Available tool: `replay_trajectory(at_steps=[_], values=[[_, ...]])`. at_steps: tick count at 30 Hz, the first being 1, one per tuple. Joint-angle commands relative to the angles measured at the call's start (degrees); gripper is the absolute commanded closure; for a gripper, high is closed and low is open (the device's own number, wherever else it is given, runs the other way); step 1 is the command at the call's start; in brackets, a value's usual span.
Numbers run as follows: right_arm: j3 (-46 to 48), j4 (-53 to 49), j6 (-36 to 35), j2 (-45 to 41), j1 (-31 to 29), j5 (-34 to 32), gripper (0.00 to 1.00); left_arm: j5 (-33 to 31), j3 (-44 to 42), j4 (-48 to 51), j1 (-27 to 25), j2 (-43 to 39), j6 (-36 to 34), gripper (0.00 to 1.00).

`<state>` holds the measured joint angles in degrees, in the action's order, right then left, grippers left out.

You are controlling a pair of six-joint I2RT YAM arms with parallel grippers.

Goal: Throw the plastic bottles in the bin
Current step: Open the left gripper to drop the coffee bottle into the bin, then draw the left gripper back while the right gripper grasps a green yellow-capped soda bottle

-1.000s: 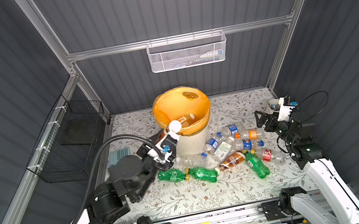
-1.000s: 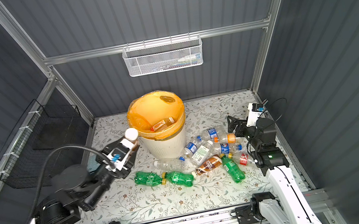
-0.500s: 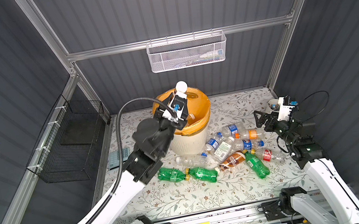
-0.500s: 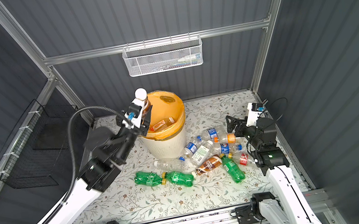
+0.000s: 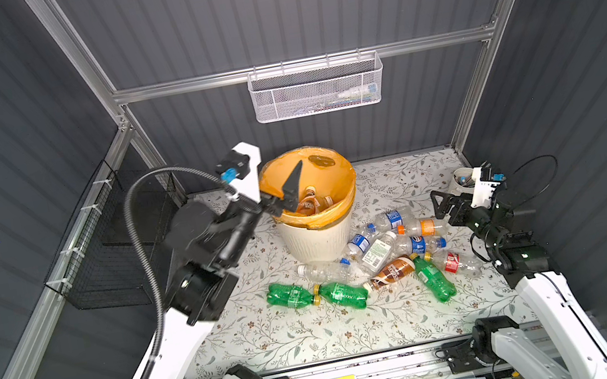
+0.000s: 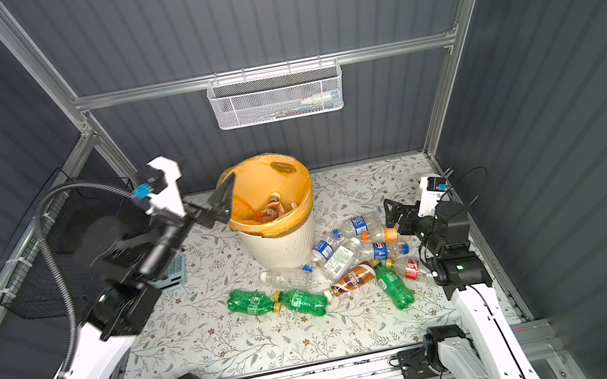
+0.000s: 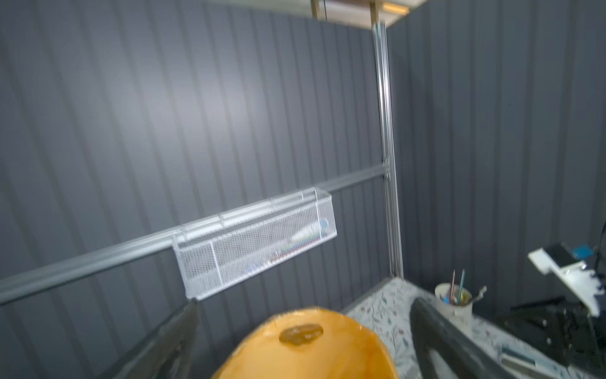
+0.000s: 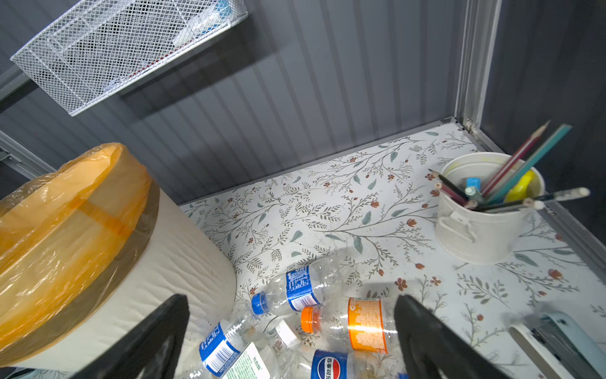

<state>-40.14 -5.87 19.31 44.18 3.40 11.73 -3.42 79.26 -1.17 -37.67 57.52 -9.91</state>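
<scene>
Clear plastic bottles on counter look light, slippery, crushable; grip mid-body. Left gripper jaws wide, empty, at bin rim; right gripper jaws wide, empty.

Floral tabletop bears the bin, plastic bottles; a pencil cup.

The bin is ribbed cream-white, its bag translucent orange-yellow. The green bottles have yellow caps; the clear bottles wear blue, orange or red labels. The mat is white with a leafy floral print, the walls dark grey
</scene>
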Motion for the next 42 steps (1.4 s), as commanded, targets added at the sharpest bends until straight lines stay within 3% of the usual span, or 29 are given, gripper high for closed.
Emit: replay_trajectory(at_steps=[1, 18, 30, 42], values=[[-0.86, -4.61, 0.75, 0.05, 0.2, -2.59, 0.01, -1.12, -6.11, -0.55, 0.14, 0.31, 1.53, 0.0], [7.74, -16.09, 10.84, -1.21, -0.81, -2.6, 0.03, -4.89, -21.8, -0.63, 0.17, -7.09, 6.7, 0.0], [12.43, -22.93, 18.16, 1.2, -15.94, -11.24, 0.09, -8.42, -26.0, 2.86, 0.15, -11.77, 7.76, 0.0], [13.34, -23.32, 19.19, 5.8, -20.81, -14.41, 0.12, -9.49, -27.19, 3.98, 0.14, -11.92, 8.02, 0.0]])
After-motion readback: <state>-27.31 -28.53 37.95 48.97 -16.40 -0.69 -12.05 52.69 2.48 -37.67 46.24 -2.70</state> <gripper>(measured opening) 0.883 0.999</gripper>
